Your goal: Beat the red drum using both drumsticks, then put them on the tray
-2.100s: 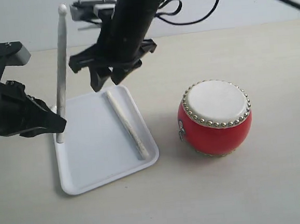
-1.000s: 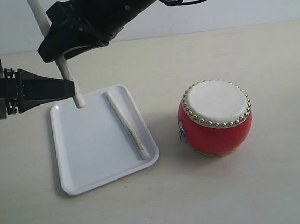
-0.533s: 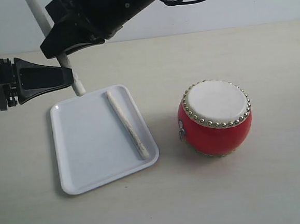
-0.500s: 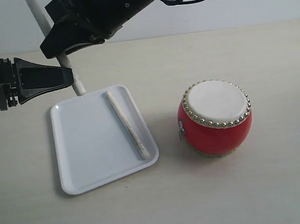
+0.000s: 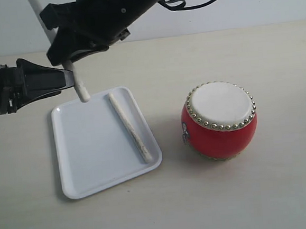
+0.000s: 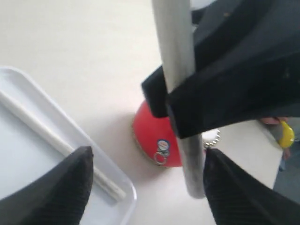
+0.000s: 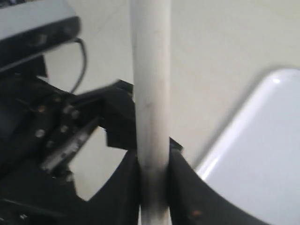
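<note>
Holding: my right gripper (image 5: 65, 53) is clamped on the second drumstick (image 5: 77, 84), fingers pinching the shaft from both sides. The stick stands steep, its top leaning toward the far-left corner of the counter (image 5: 255, 202).
Other hand: my left gripper (image 5: 60, 81) is spread wide with nothing in it, just beside the stick's low end, on the left-edge side.
Low end: hangs in the air, well above the counter and the tray (image 5: 92, 156).
Tray: lies toward the counter's left edge. The first drumstick (image 5: 128, 128) lies flat in it, along the long side that faces the drum.
Drum: the red drum (image 5: 221, 135) stands upright, skin up, mid-counter toward the right edge, well apart from the tray.
Stage (my judgement): beating looks finished; one stick is put away and this one is the last.
Doing it well: tip the shaft down until it is nearly flat and parallel to the first drumstick, over the bare part of the tray toward the left edge. Lower close to the floor of the tray before opening.
Risks: if I let go while it is this steep and high up, the stick would likely topple over the low rim. It is round, so it will roll. The left gripper is close, so I should keep the swing clear of it.
</note>
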You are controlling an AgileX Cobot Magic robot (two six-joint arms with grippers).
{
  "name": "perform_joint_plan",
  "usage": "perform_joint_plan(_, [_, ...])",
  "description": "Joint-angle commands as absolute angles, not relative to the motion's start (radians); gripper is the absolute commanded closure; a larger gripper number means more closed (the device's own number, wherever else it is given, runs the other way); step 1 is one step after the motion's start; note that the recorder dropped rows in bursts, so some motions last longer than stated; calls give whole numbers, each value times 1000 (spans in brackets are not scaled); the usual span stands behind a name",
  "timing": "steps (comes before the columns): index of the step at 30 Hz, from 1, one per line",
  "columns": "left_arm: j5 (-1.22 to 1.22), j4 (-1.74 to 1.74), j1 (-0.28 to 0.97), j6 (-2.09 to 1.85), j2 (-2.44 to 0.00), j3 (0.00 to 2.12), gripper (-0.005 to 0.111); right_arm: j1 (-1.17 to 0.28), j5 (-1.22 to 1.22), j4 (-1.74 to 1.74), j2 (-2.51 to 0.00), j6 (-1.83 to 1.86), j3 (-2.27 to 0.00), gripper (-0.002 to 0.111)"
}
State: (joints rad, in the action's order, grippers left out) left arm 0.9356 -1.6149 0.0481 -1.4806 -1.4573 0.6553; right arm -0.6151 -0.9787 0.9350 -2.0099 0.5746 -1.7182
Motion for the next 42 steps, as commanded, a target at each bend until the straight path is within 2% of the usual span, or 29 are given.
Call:
perform_joint_plan(1, [845, -1607, -17, -1475, -1450, 657, 46, -616, -947, 668, -2003, 314, -1711, 108])
perform_joint_plan(2, [833, -1607, -40, -1475, -1450, 657, 50, -616, -957, 627, -2007, 266, -1711, 108])
perform_joint_plan(4, [820, -1605, -108, -1484, -1450, 657, 70, -616, -986, 589, -2026, 187, -1711, 108])
perform_joint_plan(5, [820, -1601, -156, -1488, -1450, 657, 90, -624, -1001, 590, -2052, 180, -1711, 108])
perform_joint_plan(6, [820, -1596, -180, -1496, -1450, 657, 100, -629, -1003, 583, -2068, 173, -1711, 108])
perform_joint_plan(7, [820, -1589, -217, -1516, -1450, 657, 106, -646, -1003, 574, -2107, 169, -1711, 108])
perform_joint_plan(11, [817, -1584, -297, -1541, -1450, 657, 107, -680, -962, 563, -2237, 99, -1713, 108])
perform_joint_plan(15, [861, -1588, -302, -1546, -1450, 657, 107, -687, -962, 526, -2304, 25, -1713, 108])
perform_joint_plan(42, [940, -1574, -302, -1552, -1450, 656, 107, -733, -872, 514, -2328, -81, -1713, 108])
